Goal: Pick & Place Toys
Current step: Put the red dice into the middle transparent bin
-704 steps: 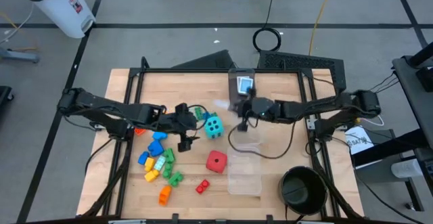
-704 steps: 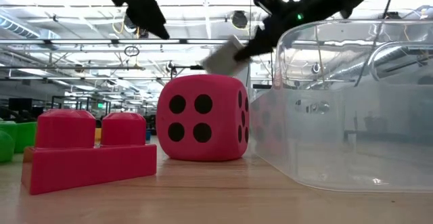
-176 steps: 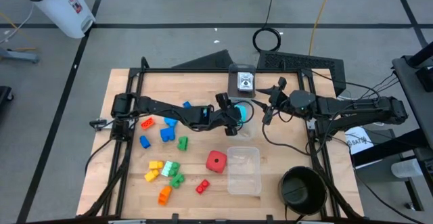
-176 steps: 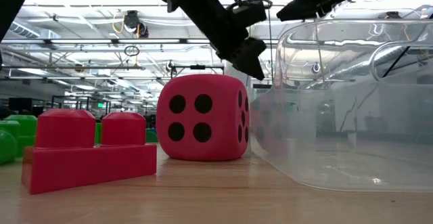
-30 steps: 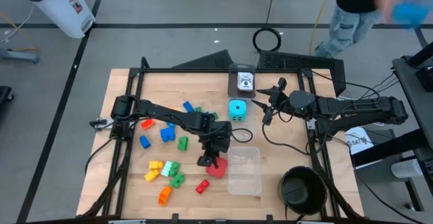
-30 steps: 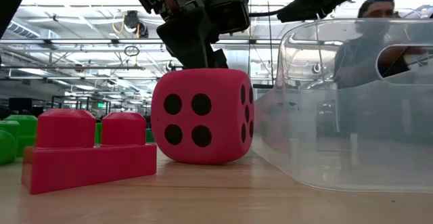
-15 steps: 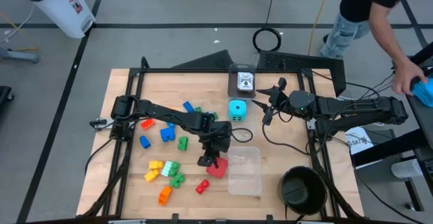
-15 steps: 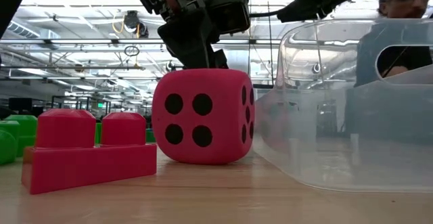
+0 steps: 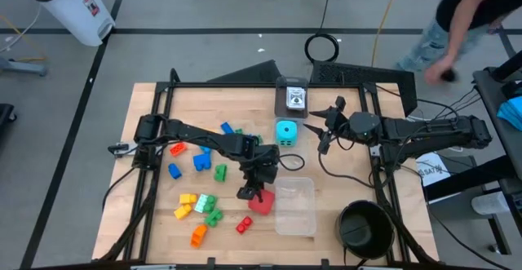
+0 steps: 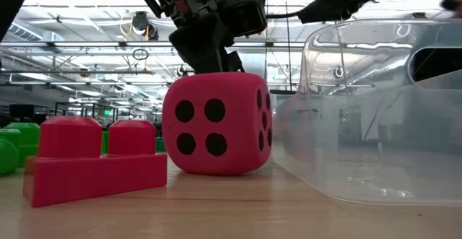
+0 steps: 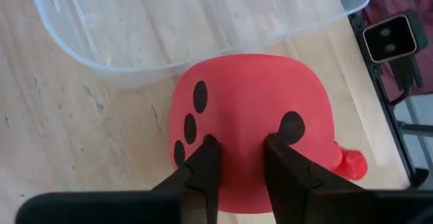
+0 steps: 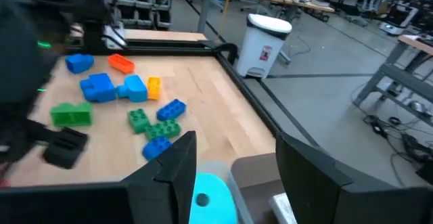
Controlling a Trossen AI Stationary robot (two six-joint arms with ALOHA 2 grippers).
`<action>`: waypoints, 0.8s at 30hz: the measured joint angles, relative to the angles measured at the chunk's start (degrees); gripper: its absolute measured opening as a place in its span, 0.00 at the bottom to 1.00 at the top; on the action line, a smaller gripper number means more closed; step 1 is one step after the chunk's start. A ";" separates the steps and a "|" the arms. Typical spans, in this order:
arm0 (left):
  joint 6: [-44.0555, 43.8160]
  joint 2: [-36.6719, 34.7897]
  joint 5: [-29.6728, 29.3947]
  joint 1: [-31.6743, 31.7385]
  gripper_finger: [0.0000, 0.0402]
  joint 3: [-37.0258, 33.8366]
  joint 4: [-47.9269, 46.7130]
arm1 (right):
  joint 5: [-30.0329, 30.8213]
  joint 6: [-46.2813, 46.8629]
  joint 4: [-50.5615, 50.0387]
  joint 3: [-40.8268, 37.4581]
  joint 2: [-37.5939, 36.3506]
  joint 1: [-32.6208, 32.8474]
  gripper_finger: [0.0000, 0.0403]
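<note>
The left gripper (image 9: 252, 193) is down on the red die (image 9: 261, 201), just left of the clear box (image 9: 294, 205) near the front middle of the table (image 9: 342, 168). Its 2 fingers (image 11: 203, 166) stand only a narrow gap apart and press onto the die's top face; they are not spread around its sides, so I cannot tell whether it has a real hold. The die sits flat on the wood, a cube with no long axis; from table level its 4-dot face (image 10: 198, 128) looks toward the near edge, and it almost touches the box wall (image 10: 361, 123).

A red brick (image 9: 244, 225) lies near and left of the die. The cyan die (image 9: 285, 131) rests farther back, mid-table, beside the small tray (image 9: 294, 99) holding picture cards. Blue, green, yellow and orange bricks (image 9: 200, 205) are scattered on the left side.

The right gripper (image 9: 325, 126) hangs above the far middle, fingers partly apart and empty, just right of the cyan die. A black bowl (image 9: 364, 229) sits at the near right corner. A person (image 9: 457, 17) passes behind the table.
</note>
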 joint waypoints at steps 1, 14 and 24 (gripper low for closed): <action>0.87 0.00 0.36 0.46 0.22 0.00 -0.42 | 0.00 0.60 -0.04 0.00 0.00 0.38 0.42; 6.34 0.02 3.77 3.02 0.12 -0.09 -2.24 | 0.00 2.61 0.95 0.00 0.00 1.73 0.42; 4.85 -3.85 -5.05 0.09 0.08 -0.16 -3.62 | 0.00 5.35 0.95 0.00 0.00 1.73 0.42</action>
